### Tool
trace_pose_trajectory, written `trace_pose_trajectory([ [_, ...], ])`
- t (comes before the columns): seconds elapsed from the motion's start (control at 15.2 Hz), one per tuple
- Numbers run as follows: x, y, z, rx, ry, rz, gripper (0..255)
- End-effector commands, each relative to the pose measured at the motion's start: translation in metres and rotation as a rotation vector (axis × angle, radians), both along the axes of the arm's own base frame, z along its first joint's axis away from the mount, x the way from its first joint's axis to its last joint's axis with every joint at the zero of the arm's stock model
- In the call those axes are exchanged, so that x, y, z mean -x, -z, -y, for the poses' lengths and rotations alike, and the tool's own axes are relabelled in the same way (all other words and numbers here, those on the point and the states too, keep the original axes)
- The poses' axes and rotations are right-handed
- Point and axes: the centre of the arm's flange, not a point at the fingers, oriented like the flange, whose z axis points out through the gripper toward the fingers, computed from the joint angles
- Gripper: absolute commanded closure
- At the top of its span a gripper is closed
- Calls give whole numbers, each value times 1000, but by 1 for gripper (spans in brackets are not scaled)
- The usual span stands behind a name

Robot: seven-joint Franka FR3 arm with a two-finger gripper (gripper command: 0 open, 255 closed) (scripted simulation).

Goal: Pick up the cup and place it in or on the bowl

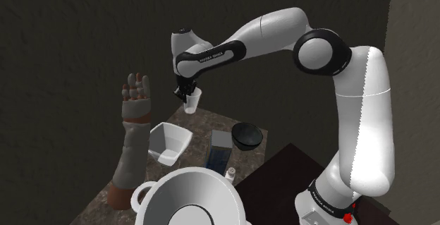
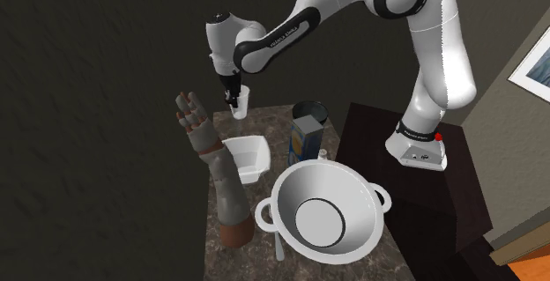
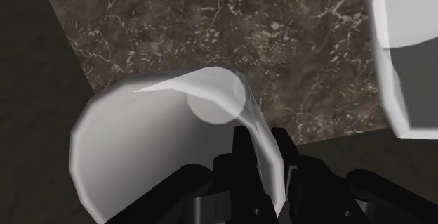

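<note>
The black two-finger pincer point(image 1: 187, 92) clasps the wall of the small white tapered cup point(image 1: 192, 103), one finger inside the rim and one outside. The cup hangs clear above the dark marbled table point(image 1: 211, 120). The step in hand is the carry. Next, you likely bring the cup over the black round bowl, lower it, then open the pincer.

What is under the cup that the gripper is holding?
Dark marbled tabletop lies below the cup, which the gripper clasps by its wall. The white bowl sits off to one side, not underneath. The patch straight behind the cup's body is covered.
</note>
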Motion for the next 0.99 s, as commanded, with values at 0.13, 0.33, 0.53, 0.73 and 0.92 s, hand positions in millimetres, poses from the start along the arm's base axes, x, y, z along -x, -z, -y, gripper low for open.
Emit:
trace_pose_trajectory([
  [0.13,1,-21,0,0,0,0,255],
  [0.33,1,-34,0,0,0,0,255],
  [0.53,32,-39,23,0,0,0,255],
  [0.73,64,-43,47,0,0,0,255],
  [0.92,96,-47,70,0,0,0,255],
])
